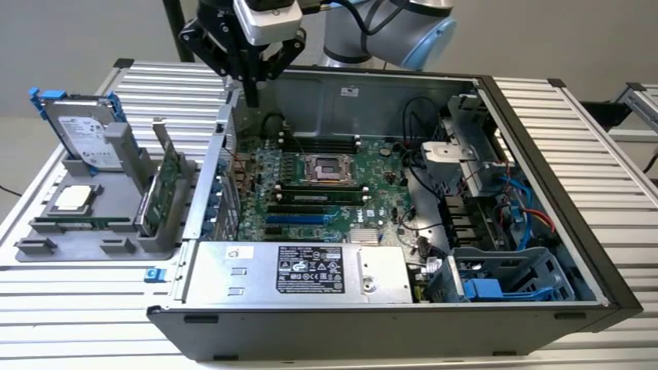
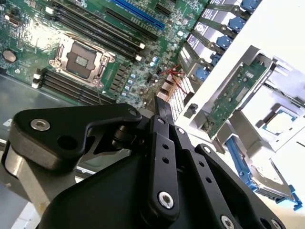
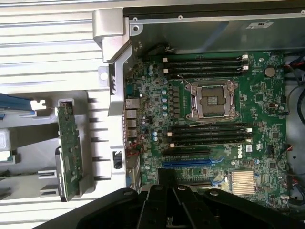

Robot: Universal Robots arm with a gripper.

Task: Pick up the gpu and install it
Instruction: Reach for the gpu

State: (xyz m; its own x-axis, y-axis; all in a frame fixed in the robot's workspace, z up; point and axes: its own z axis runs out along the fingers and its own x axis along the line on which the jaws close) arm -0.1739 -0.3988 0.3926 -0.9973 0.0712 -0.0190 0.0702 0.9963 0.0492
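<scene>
The gpu (image 1: pixel 168 189) stands on edge in a grey holder (image 1: pixel 62 247) on the exterior view's left, outside the open computer case (image 1: pixel 535 185). Its green board shows in both wrist views (image 2: pixel 233 98) (image 3: pixel 68 148). My gripper (image 1: pixel 252 91) hangs above the case's back corner on that same side, over the rear wall and apart from the gpu. Its black fingers (image 2: pixel 161 107) (image 3: pixel 167 177) come together at the tips with nothing between them. The motherboard (image 1: pixel 308 193) lies in the case with a blue slot (image 1: pixel 298 218) (image 3: pixel 186 163) free.
The holder also carries a silver hard drive (image 1: pixel 88 131) with a blue frame and a processor (image 1: pixel 74 198). A power supply (image 1: pixel 298 270) fills the case's front, with drive cages and cables (image 1: pixel 494 200) on the exterior view's right. Ribbed metal table (image 1: pixel 575 116) surrounds everything.
</scene>
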